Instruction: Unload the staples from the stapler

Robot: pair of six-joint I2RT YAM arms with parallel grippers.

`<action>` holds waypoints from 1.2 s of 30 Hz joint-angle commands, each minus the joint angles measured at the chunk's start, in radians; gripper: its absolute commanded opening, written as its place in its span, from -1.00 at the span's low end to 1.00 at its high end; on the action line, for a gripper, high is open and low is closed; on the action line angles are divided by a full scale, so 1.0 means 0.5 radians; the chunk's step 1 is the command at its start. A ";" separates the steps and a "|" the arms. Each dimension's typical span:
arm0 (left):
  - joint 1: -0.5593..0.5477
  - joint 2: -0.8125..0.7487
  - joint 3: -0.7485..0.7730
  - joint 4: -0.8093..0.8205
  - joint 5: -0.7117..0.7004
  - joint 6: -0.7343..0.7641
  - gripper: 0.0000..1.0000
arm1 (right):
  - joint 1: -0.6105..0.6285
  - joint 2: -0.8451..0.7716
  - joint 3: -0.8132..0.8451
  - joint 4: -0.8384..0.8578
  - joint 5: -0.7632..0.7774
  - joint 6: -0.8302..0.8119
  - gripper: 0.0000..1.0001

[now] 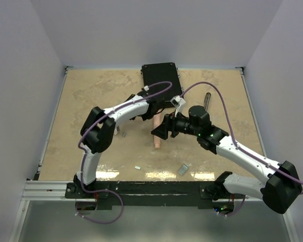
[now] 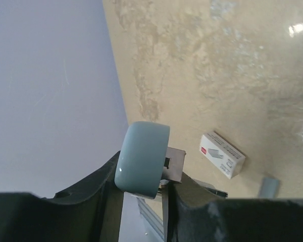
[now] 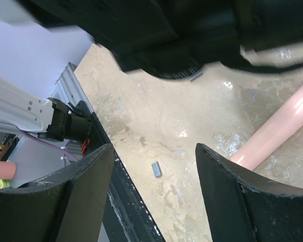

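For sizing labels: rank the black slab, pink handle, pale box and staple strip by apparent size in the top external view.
1. black slab
2. pink handle, only partly visible
3. pale box
4. staple strip, smallest

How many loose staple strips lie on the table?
3 strips: one near the front rail, one beside the white box, one under the left arm. More may be hidden.

A flat black box (image 1: 160,76) lies at the far edge of the beige marbled worktop (image 1: 91,96). A short dark stick (image 1: 207,100) lies just right of the box. A small white carton with red marks (image 2: 222,155) sits well nearer than the box.
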 commanded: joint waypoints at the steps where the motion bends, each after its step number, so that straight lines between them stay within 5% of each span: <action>1: 0.041 -0.213 0.042 -0.056 -0.032 0.017 -1.00 | -0.002 -0.058 0.084 -0.004 0.040 -0.030 0.41; 8: 0.081 -0.480 -0.161 0.164 0.283 0.075 -1.00 | -0.002 0.059 0.145 0.033 0.024 -0.027 0.41; 12: 0.215 -0.939 -0.247 0.764 1.150 0.287 -1.00 | 0.002 0.117 0.170 0.098 0.003 0.025 0.41; 18: 0.396 -1.479 -0.569 1.372 1.921 0.140 -1.00 | 0.023 0.197 0.173 0.208 0.061 0.151 0.38; 25: 0.397 -1.716 -0.925 1.686 2.287 0.063 -1.00 | 0.146 0.109 0.232 0.245 0.278 0.130 0.34; 36: 0.400 -1.747 -1.035 1.723 2.475 -0.044 -1.00 | 0.213 0.353 0.587 -0.059 0.497 -0.159 0.25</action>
